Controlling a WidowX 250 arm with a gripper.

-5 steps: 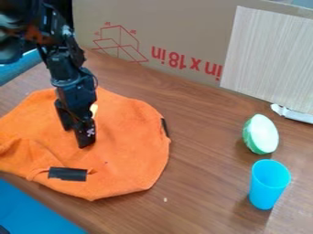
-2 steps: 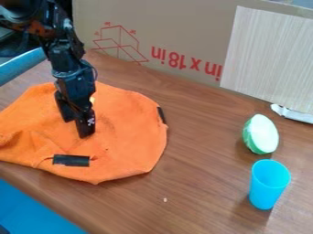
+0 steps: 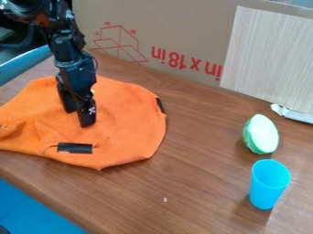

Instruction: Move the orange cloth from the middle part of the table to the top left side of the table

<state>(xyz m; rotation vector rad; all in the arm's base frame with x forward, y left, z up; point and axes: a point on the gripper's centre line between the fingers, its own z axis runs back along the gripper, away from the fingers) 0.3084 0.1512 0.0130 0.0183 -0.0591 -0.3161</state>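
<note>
Camera view: the black pincer [image 3: 82, 119] hangs down over the left part of the bench [image 3: 202, 183], its lower end against the upper face of the orange cloth [image 3: 131, 130]. Whether the pincer is spread, pressed together or pinching fabric cannot be told from this angle. Its contact point lies within the cloth's outline, away from the rim. The pincer is tilted slightly from vertical, lower end toward the right of the view.

The cloth lies on the left side of the bench, unevenly spread, and runs out of the view at the left edge. Folds are noted at its left portion, below and left of the pincer. One black strip [image 3: 74, 148] sits near the cloth's lower edge; a second black strip [image 3: 160, 105] sits at its right edge.

Right side of the bench: a translucent blue cup [image 3: 267, 185] stands upright, mouth up. Just behind it is a rounded green object [image 3: 261, 135] with a pale face, contents and type undetermined. Both are well apart from the cloth. Behind the bench surface stands a cardboard sheet [image 3: 177, 27] with red markings, and at its right a pale, finely lined panel [image 3: 269, 55].
</note>
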